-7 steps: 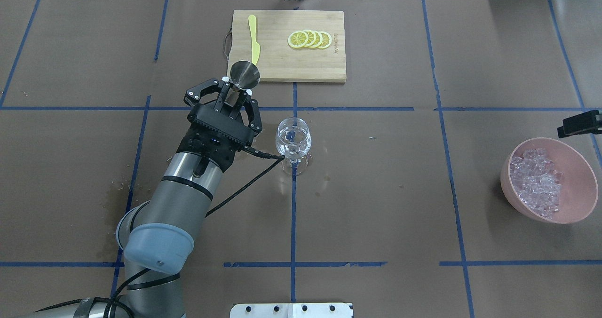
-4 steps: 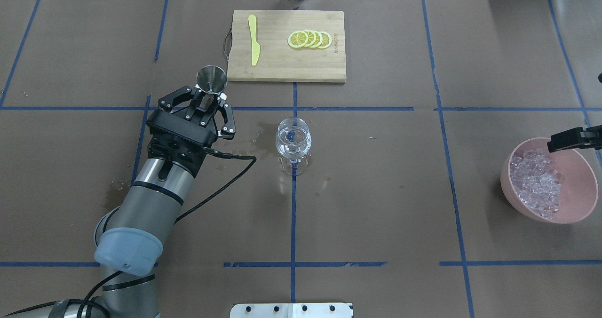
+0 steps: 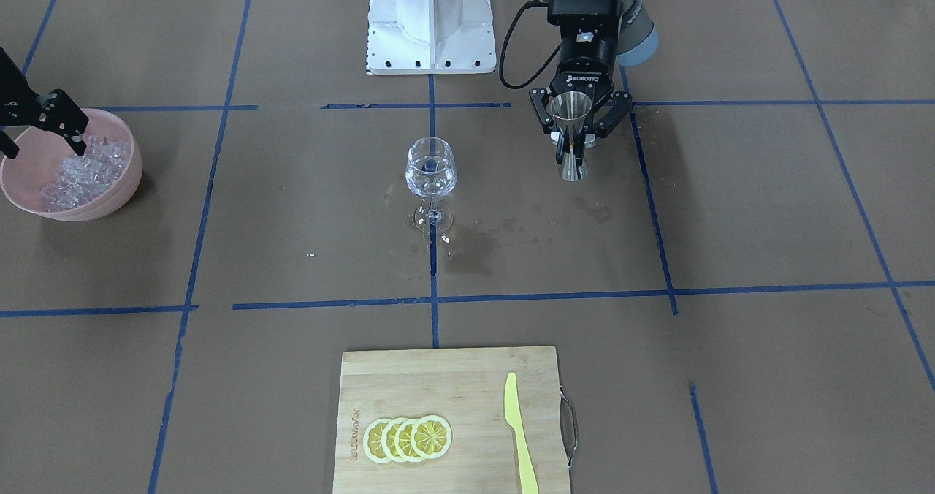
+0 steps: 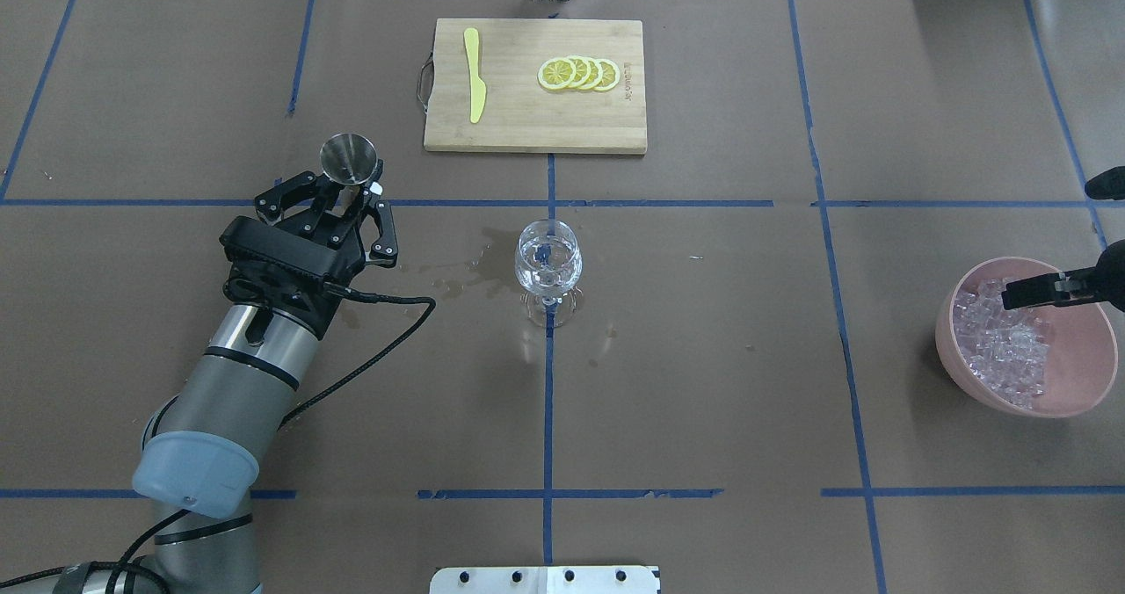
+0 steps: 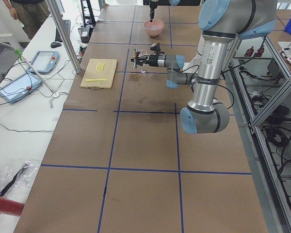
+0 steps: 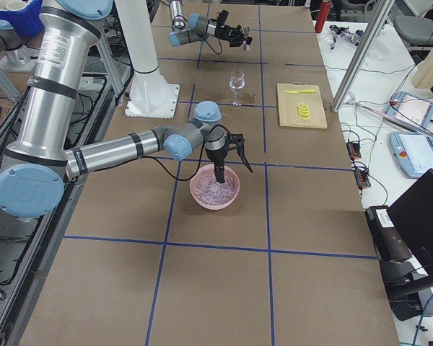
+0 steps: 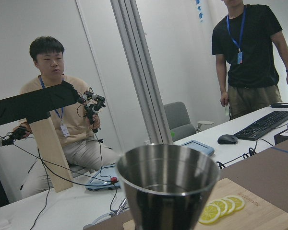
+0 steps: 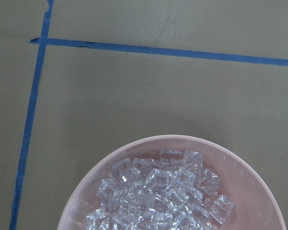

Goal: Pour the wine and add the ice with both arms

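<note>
My left gripper (image 4: 348, 191) is shut on a steel jigger (image 4: 349, 156) and holds it upright above the table, left of the clear stemmed glass (image 4: 547, 260). The jigger's rim shows low in the left wrist view (image 7: 168, 167). The glass stands at the table's middle (image 3: 430, 171). The ice (image 4: 1002, 335) lies heaped in a pink bowl (image 4: 1077, 401) at the right. My right gripper (image 3: 42, 145) is open and hangs over the bowl's far side, one finger (image 4: 1028, 293) above the ice. The right wrist view looks down on the ice (image 8: 163, 196).
A wooden cutting board (image 4: 527, 119) at the far side carries lemon slices (image 4: 578, 74) and a yellow knife (image 4: 475, 76). Wet stains (image 4: 457, 273) mark the brown paper left of the glass. The white base block (image 3: 431, 19) stands at the robot's side.
My left arm has moved left, away from the glass, with the jigger still upright in its gripper. My right gripper has come in from the right edge over the bowl.
</note>
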